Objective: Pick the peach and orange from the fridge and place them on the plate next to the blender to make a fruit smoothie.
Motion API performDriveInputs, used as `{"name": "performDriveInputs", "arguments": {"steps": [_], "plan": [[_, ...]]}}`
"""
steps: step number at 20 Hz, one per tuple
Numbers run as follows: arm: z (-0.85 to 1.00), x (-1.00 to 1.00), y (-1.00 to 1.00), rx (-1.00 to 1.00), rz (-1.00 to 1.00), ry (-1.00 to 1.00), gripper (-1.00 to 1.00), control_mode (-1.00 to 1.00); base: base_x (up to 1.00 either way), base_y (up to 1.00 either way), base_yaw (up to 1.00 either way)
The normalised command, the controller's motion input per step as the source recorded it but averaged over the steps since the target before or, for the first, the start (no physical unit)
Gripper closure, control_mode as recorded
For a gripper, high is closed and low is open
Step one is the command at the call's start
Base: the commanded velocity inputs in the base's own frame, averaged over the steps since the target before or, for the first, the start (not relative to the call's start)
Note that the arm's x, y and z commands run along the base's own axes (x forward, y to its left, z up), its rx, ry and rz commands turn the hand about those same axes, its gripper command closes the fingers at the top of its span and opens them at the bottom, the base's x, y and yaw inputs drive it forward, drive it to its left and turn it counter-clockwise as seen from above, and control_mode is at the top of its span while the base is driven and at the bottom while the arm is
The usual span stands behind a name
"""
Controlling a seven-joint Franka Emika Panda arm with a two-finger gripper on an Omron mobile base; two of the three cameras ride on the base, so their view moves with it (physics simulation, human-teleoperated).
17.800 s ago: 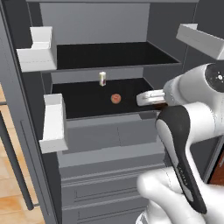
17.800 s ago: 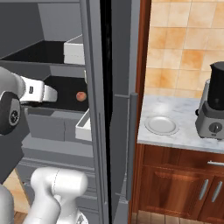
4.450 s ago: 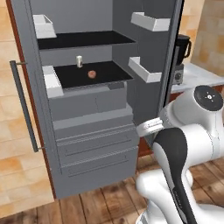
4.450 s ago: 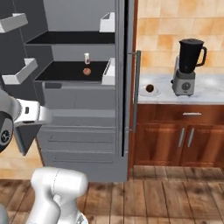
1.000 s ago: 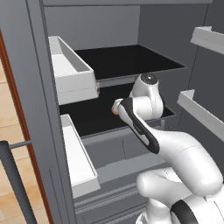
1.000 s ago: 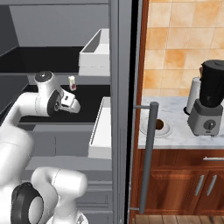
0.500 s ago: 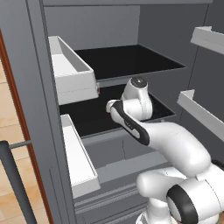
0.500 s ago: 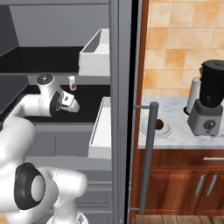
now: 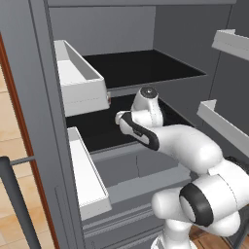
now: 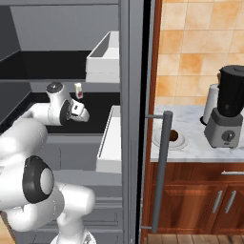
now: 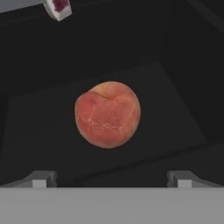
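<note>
- Through the hand camera I see the peach (image 11: pixel 107 114), a pinkish-red ball with a paler tan patch on top, lying on a black shelf (image 11: pixel 39 131) of the fridge (image 9: pixel 44 97).
- The gripper (image 11: pixel 111 178) points at the peach; its two pale grey finger tips (image 11: pixel 40 179) stand wide apart, one to each side below the fruit, with nothing between them, so I read the pincer as open and not touching the peach.
- A small cream bottle (image 11: pixel 57 8) with a dark red label stands on the same shelf, well beyond the peach.
- From the right base camera I see the arm reaching into the fridge at the lower black shelf, its hand just beside the small cream bottle (image 10: pixel 78 90).
- White door bins (image 10: pixel 107 59) hang on the fridge, one above that shelf level and one below.
- A long grey bar handle (image 10: pixel 161 171) stands upright on the fridge's right.
- Right of the fridge, on a pale marbled counter (image 10: pixel 200 150), the plate (image 10: pixel 162 140) holds the orange (image 10: pixel 174 136), a dark orange-brown ball.
- The blender (image 10: pixel 228 112) stands just right of the plate, a black jar on a grey base.
- A white cylinder (image 10: pixel 210 108) stands behind the blender.
</note>
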Motion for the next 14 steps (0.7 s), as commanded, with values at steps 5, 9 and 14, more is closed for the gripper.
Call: {"name": "performDriveInputs", "arguments": {"steps": [5, 9, 14], "plan": [[-0.17, 0.32, 0.0, 0.0, 0.0, 0.0, -1.0, -1.0, 0.0, 0.0, 0.0], [-0.14, 0.33, 0.0, 0.0, 0.0, 0.0, -1.0, -1.0, 0.0, 0.0, 0.0], [-0.12, 0.35, 0.0, 0.0, 0.0, 0.0, -1.0, -1.0, 0.0, 0.0, 0.0]]}}
